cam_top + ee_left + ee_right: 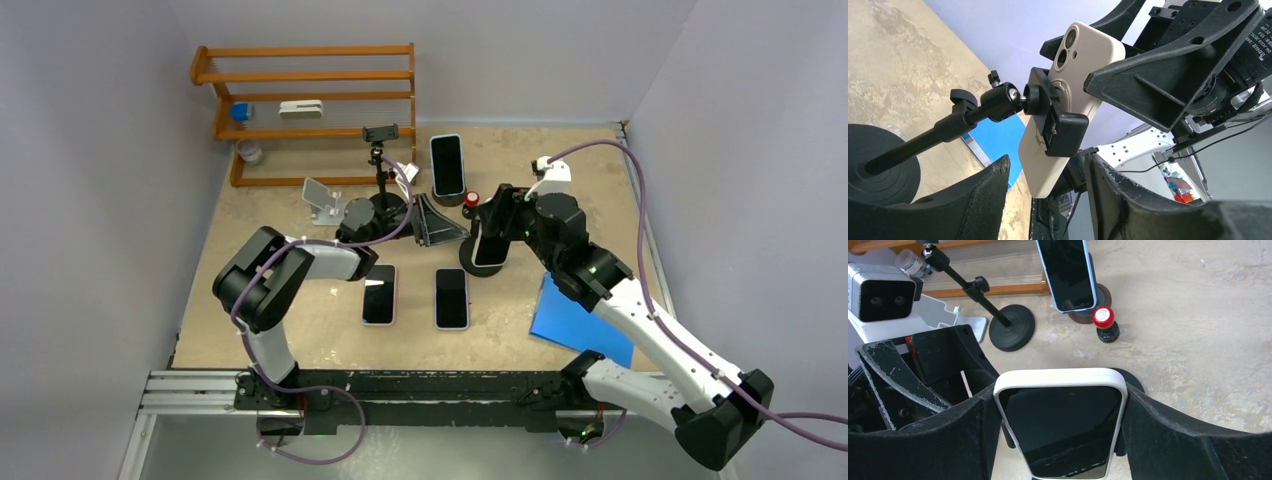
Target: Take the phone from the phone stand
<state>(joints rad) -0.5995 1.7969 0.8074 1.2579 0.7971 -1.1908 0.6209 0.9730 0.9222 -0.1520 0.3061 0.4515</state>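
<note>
Phone [1060,435] in phone stand [1065,135], right gripper [1060,410] squeezing its edges, left gripper [1045,165] parted; red knob [1104,320] at one o'clock.

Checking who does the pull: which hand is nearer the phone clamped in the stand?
Right. The right hand grips the clamped phone by both side edges; the left hand sits open just behind it, near the stand's clamp.

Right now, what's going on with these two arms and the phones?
The right gripper is closed on the sides of the white-cased phone, which sits in the clamp of the black phone stand. The left gripper is open beside that stand, holding nothing. The phone is not out yet.
</note>
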